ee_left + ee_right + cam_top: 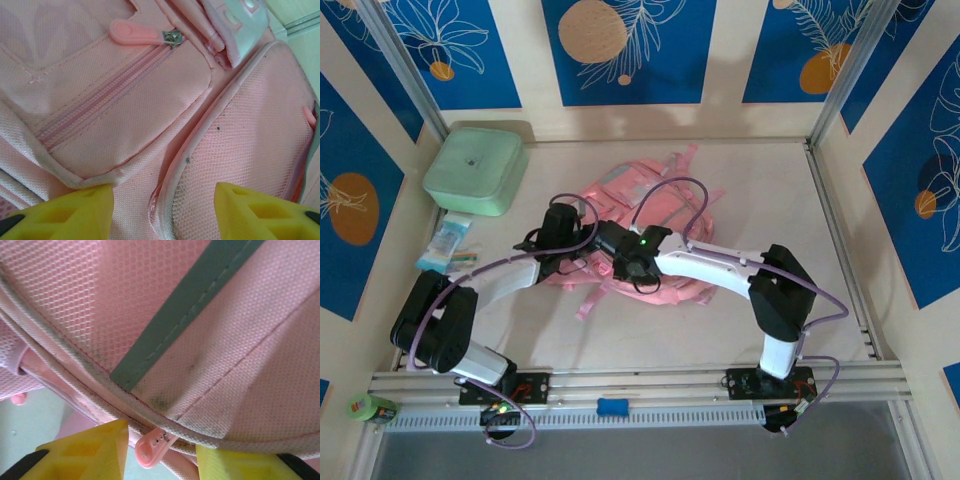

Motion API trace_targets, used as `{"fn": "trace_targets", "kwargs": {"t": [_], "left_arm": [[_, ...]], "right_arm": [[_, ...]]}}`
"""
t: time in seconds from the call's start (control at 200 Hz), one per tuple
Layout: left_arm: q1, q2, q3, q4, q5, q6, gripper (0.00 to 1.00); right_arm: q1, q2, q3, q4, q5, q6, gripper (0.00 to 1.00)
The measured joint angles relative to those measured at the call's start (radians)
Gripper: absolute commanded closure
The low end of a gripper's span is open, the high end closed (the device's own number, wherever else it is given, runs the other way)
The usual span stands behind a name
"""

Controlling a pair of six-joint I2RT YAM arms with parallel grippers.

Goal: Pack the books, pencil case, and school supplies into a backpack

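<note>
— Backpack position?
— It is laid flat on the desk, directly under both sets of fingers. Both wrists are bent over its near half.
— State of left gripper?
— Its fingers are held moderately wide and nothing is gripped. Pink fabric is seen beneath the gap. A zipped front pocket is seen ahead of the tips, with its zip teeth meshed along the visible length. The pocket pull tab is seen at the far end, well clear of the fingers. A mesh pocket is seen ahead of the right-hand finger.
— State of right gripper?
— Its fingers are parted at a modest gap and no clamping is seen. A seam pull tab is seen hanging between the tips, off a piped edge. Contact with either finger cannot be confirmed. Mesh fabric and a grey trim strip are seen beyond the tips.
— Anything else on the desk?
— A mint-green box and pale blue packets are seen well left of the left fingers, apart from the backpack.
</note>
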Motion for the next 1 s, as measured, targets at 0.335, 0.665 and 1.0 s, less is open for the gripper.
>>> {"fn": "trace_targets", "kwargs": {"t": [0.335,0.665,1.0], "left_arm": [[0.0,0.01,-0.013,0.022,-0.042,0.0,0.46],[0.007,0.055,0.002,0.015,-0.067,0.058,0.47],[0.043,-0.009,0.022,-0.05,-0.018,0.061,0.44]], "right_arm": [[0.002,0.011,-0.005,-0.011,0.043,-0.008,0.91],[-0.002,-0.145,-0.149,-0.002,0.141,-0.189,1.0],[-0.077,-0.274,-0.283,0.187,0.02,-0.465,1.0]]}}
